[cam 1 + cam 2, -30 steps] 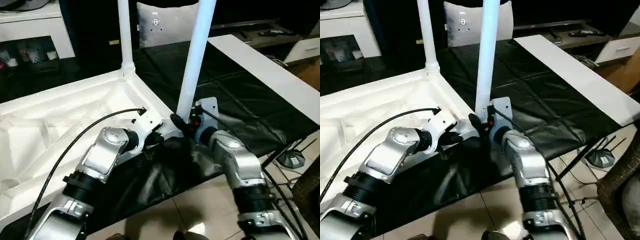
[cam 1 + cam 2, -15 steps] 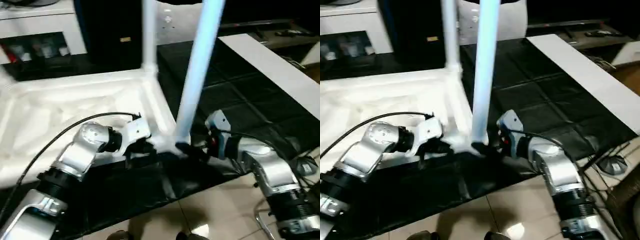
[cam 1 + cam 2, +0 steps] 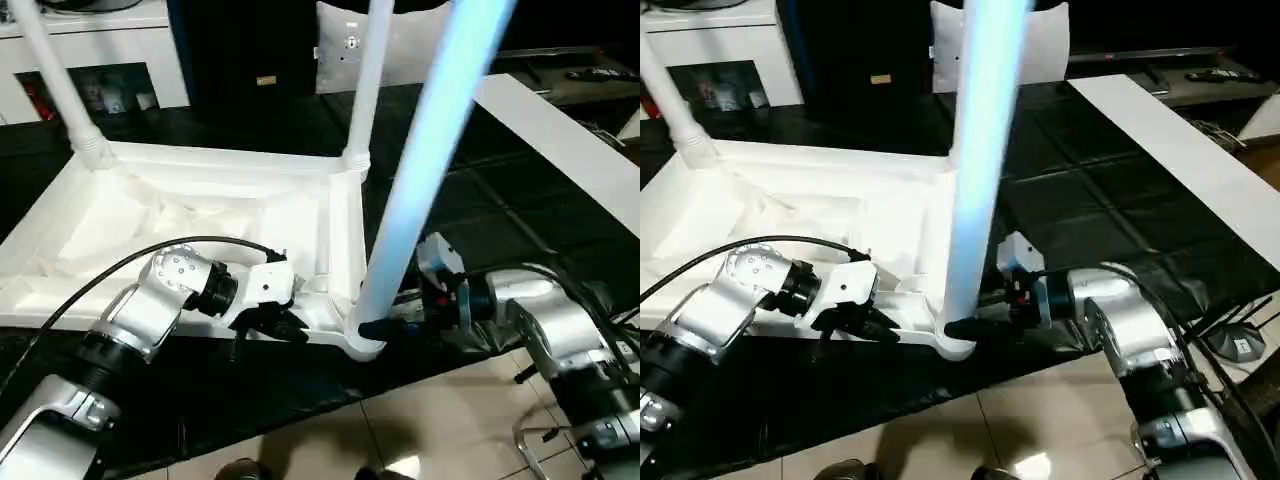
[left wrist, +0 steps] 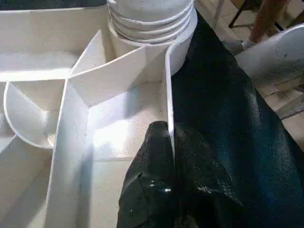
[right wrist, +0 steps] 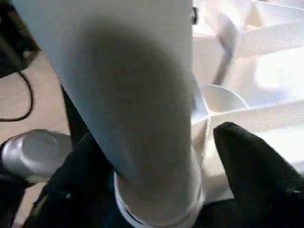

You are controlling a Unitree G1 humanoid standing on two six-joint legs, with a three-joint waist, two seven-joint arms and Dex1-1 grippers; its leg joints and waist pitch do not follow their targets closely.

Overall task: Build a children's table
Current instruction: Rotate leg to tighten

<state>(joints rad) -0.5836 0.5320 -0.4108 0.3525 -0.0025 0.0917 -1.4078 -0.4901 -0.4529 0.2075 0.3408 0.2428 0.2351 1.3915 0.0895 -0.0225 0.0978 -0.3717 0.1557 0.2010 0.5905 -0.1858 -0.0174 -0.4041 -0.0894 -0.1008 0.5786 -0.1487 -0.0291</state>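
Note:
The white children's table [image 3: 180,215] lies upside down on a black cloth, ribbed underside up. Three legs stand in its corner sockets: far left [image 3: 55,85], far right [image 3: 365,80] and the nearest one [image 3: 430,170]. My left gripper [image 3: 283,322] is shut on the thin near rim [image 4: 167,85] of the top, one black finger [image 4: 152,156] on each side of the wall. My right gripper [image 3: 378,327] holds the base of the nearest leg [image 5: 142,95] just above its socket, its fingers [image 5: 251,166] on either side of it.
A flat white board [image 3: 560,130] lies along the right side of the black cloth [image 3: 480,210]. A white cabinet [image 3: 90,40] and a pale cushion [image 3: 345,45] stand behind. The bench's near edge drops to tiled floor [image 3: 430,430] close under both forearms.
The camera has swung, bringing the far-left leg into view. The table's near rim now runs about level across the picture, and my right forearm reaches in from further right. Both grips are unchanged.

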